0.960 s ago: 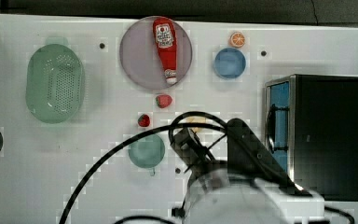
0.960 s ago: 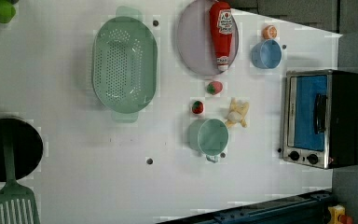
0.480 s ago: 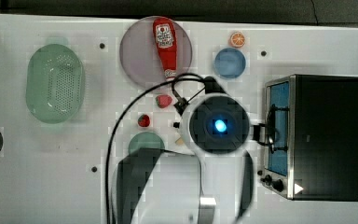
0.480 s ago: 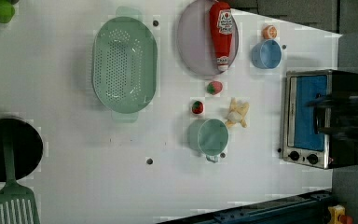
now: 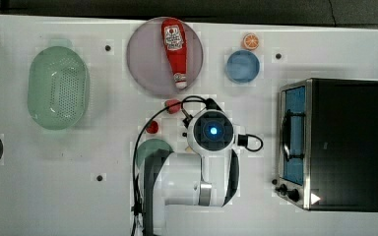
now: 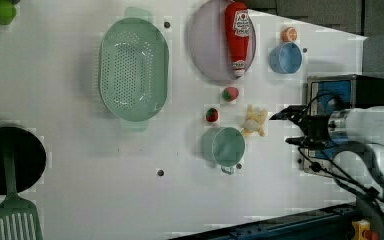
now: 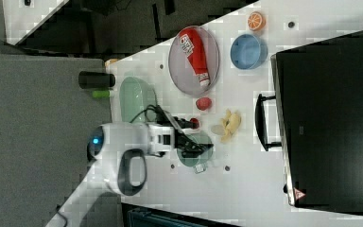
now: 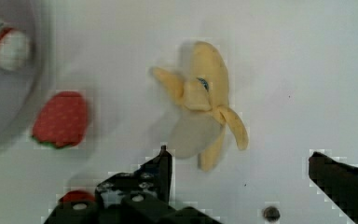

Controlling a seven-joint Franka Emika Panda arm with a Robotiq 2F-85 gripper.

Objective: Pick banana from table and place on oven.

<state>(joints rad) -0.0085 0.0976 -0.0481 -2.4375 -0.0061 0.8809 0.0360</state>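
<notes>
The banana [image 8: 205, 98], pale yellow with its peel flaps spread, lies on the white table [image 6: 80, 150] between the green cup [image 6: 223, 146] and the oven [image 5: 347, 142]. In the left view the banana [image 6: 255, 121] sits just left of my gripper [image 6: 282, 129]; the right view shows it [image 7: 230, 124] in front of the oven [image 7: 331, 118] door handle. My gripper [image 8: 239, 161] hangs above the table right by the banana, open, with nothing between its fingers [image 8: 161, 168]. In the top view my wrist [image 5: 210, 131] covers the banana.
Two red strawberries [image 6: 230, 93] [image 6: 211, 115] lie close to the banana. A purple plate [image 5: 142, 64] holds a ketchup bottle [image 5: 174, 49]. A blue bowl [image 5: 242, 66], an orange slice [image 5: 250, 41] and a green colander [image 5: 58, 87] sit further off. A black pan [image 6: 10, 160] and green spatula [image 6: 15, 220] lie at the left view's left.
My arm has come down from high above the table. Over the last half second the gripper moved leftward in the left view, from in front of the oven to beside the banana. It stayed open.
</notes>
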